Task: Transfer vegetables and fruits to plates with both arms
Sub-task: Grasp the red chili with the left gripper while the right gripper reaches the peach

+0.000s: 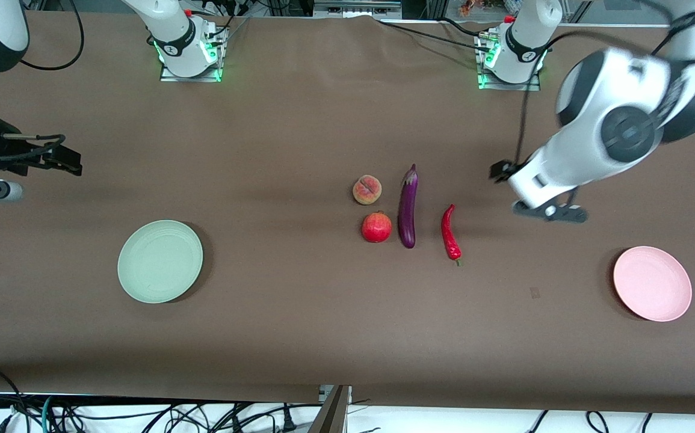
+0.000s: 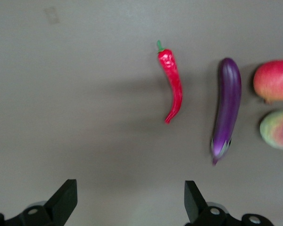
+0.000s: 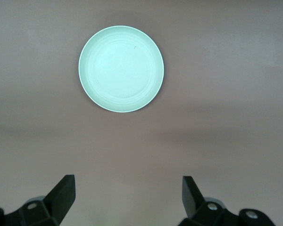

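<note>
Four items lie mid-table: a peach (image 1: 367, 190), a red pomegranate-like fruit (image 1: 376, 227) nearer the camera, a purple eggplant (image 1: 407, 207) beside them, and a red chili (image 1: 450, 233). The green plate (image 1: 160, 261) sits toward the right arm's end and the pink plate (image 1: 652, 283) toward the left arm's end. My left gripper (image 2: 130, 186) hangs open and empty over bare cloth between the chili (image 2: 172, 84) and the pink plate; the eggplant (image 2: 226, 106) also shows in its view. My right gripper (image 3: 128, 181) hangs open and empty over bare cloth, apart from the green plate (image 3: 121, 68).
A brown cloth (image 1: 299, 325) covers the whole table. The two arm bases (image 1: 188, 45) (image 1: 512, 54) stand along the edge farthest from the camera. Cables hang below the table's near edge. Bare cloth lies between the plates and the produce.
</note>
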